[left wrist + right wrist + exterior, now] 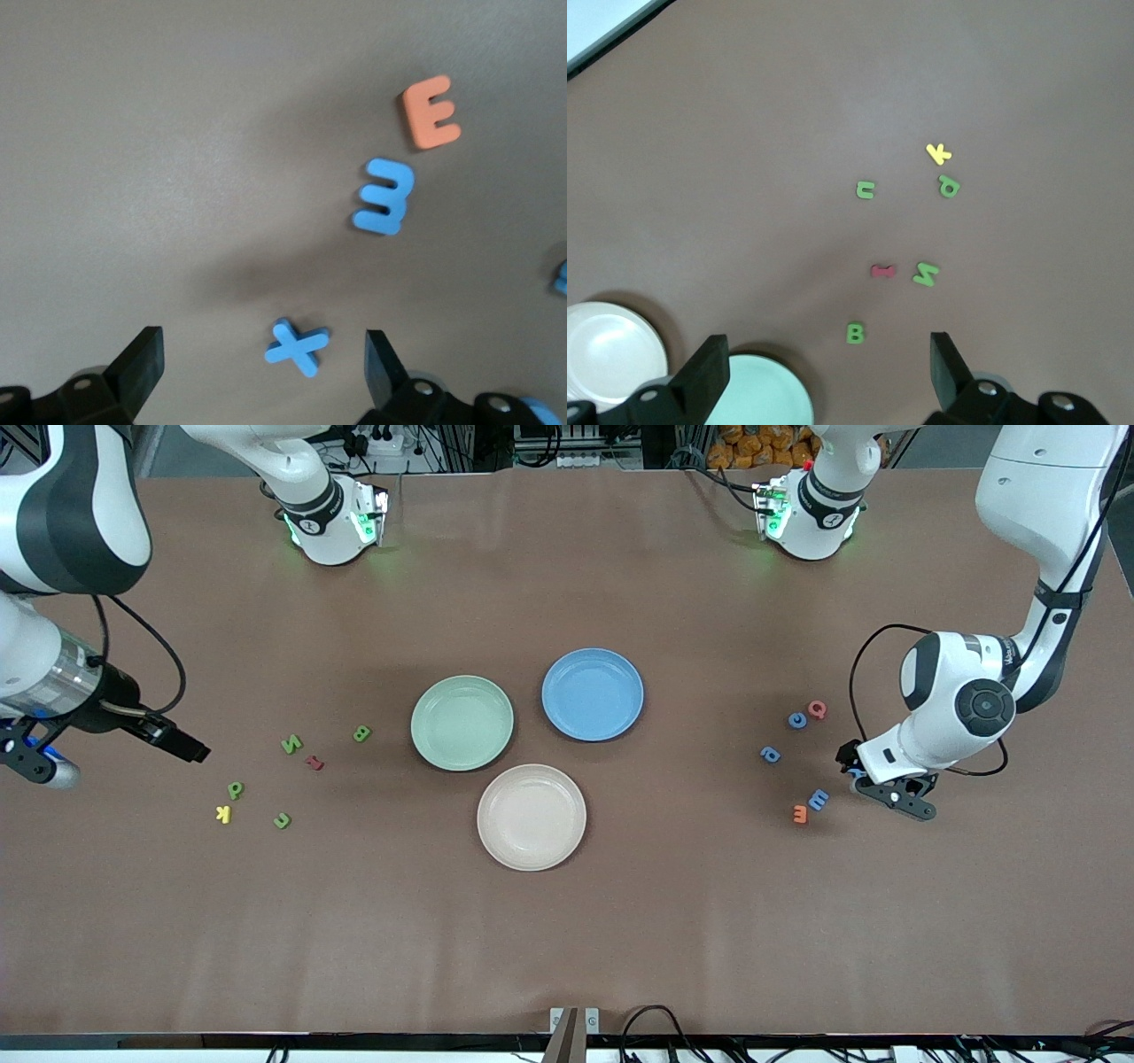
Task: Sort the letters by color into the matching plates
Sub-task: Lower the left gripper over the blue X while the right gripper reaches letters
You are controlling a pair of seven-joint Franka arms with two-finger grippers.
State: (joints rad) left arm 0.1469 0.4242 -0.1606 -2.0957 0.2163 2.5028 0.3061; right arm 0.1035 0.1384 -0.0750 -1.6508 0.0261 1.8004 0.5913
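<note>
Grippers first: the left gripper [895,795] hangs low over the table [567,921] at the left arm's end, jaws spread wide and holding nothing. In the left wrist view its two dark fingers [142,359] stand apart on either side of a blue X [298,345] that lies flat on the table between them, untouched. Just beside the X lie a blue M [819,799] and an orange E [800,813], close together. Farther from the front camera than that pair sits a blue P [771,755], then a blue C [797,720] touching or almost touching a pink Q [817,709].

At the right arm's end the right gripper [35,762] is up in the air near the table's edge, jaws likewise wide open and empty. Between it and the green plate [462,722] lies a loose scatter: a yellow K [224,813], a green P [235,789], a green U [282,820], a green N [291,744], a red I [314,763] and a green B [361,733], the B nearest the green plate.

All three plates sit mid-table, bare of letters. The blue plate [593,693] stands beside the green plate, slightly farther from the front camera; the beige-pink plate [532,817] lies nearer to that camera than the green plate, all three close together.
</note>
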